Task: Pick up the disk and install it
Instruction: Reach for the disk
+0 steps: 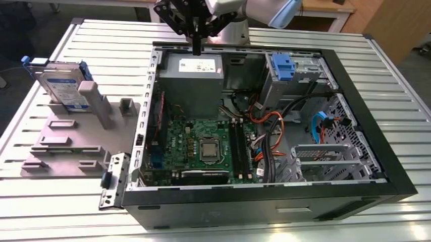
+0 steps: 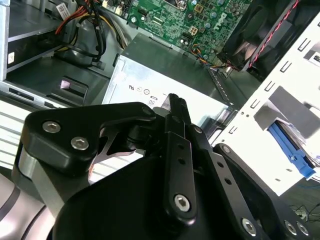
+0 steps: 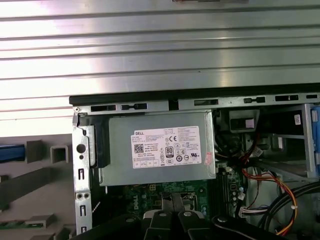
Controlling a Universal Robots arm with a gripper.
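The disk [image 1: 62,85] is a silver-grey drive with a blue-and-white label in a blue carrier. It stands on edge in a grey fixture [image 1: 67,136] at the exterior view's left, outside the open computer case [image 1: 269,191]. Its blue carrier edge [image 3: 11,152] also shows in the first wrist view. My gripper [image 1: 197,49] hangs above the case's far wall, over the grey power-supply box [image 1: 192,75], well apart from the disk. The black fingers [image 2: 172,107] are pressed together with nothing between them. In the first wrist view the gripper [image 3: 172,199] points at the motherboard just below the power-supply box [image 3: 160,150].
Inside the case lie a green motherboard [image 1: 205,146], bundled orange and black cables [image 1: 269,126], a drive cage with a blue latch [image 1: 283,68] at the far right, and a metal bay [image 1: 323,161]. A loose metal bracket [image 1: 113,181] lies beside the case. The slatted table [image 1: 397,85] surrounds everything.
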